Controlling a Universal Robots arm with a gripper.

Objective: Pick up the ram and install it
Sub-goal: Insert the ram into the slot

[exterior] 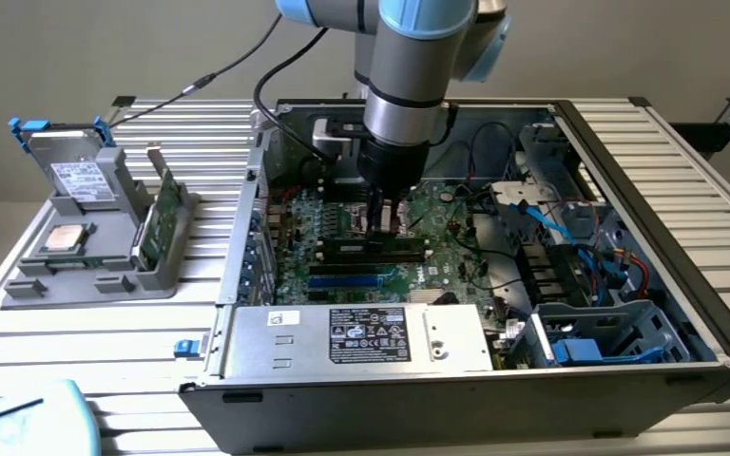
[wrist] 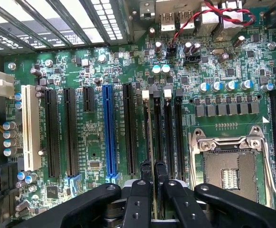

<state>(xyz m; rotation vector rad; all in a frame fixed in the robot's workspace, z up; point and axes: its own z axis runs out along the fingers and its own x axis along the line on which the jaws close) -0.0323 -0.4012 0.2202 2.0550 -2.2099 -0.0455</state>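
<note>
The ram (wrist: 150,128) appears edge-on as a thin strip running along one of the black memory slots (wrist: 169,133) on the green motherboard. My gripper (wrist: 152,166) is shut on its middle, with a black fingertip on each side of it. I cannot tell whether the stick is seated in the slot or just above it. In the exterior view the gripper (exterior: 384,226) points straight down into the open computer case, over the memory slots (exterior: 372,252) in the middle of the board.
The empty processor socket (wrist: 228,166) lies beside the memory slots, and a blue expansion slot (wrist: 108,133) on the other side. A power supply (exterior: 365,337) fills the case front and cables (exterior: 555,223) crowd the exterior view's right. A grey parts holder (exterior: 92,242) stands outside at the left.
</note>
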